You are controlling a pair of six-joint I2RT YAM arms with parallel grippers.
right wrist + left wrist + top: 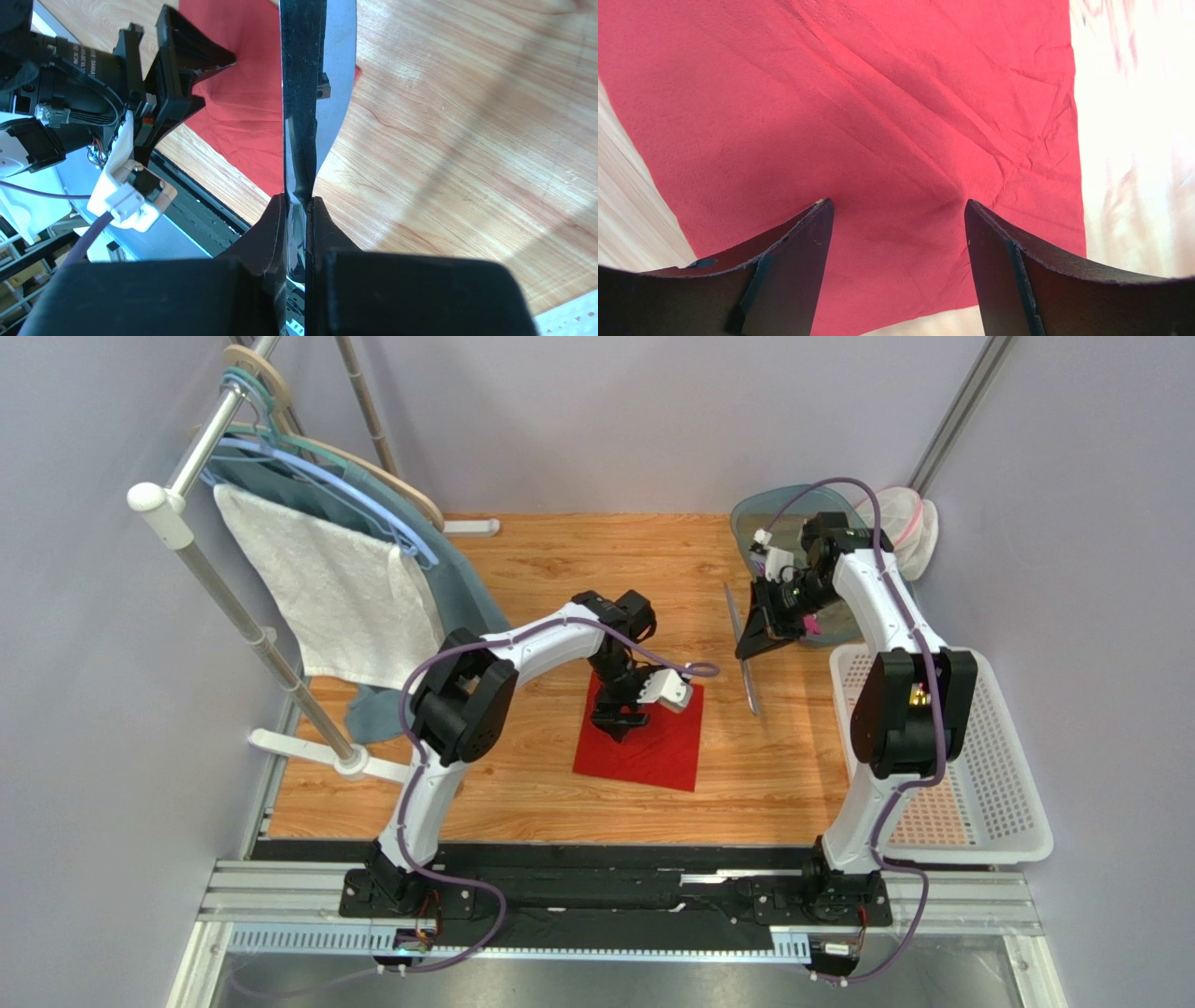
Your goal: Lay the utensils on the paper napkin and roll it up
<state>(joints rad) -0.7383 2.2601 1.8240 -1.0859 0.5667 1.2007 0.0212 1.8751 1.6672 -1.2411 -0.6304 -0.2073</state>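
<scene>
Over the wooden table (561,560), the right pincer (298,203) pinches a thin silver utensil (302,105), off to the side of the red napkin (878,105). The left pincer (899,210) hangs spread over the napkin, holding nothing. The shiny utensil could slip out, or the left pincer could get in its way and crumple the paper.
</scene>
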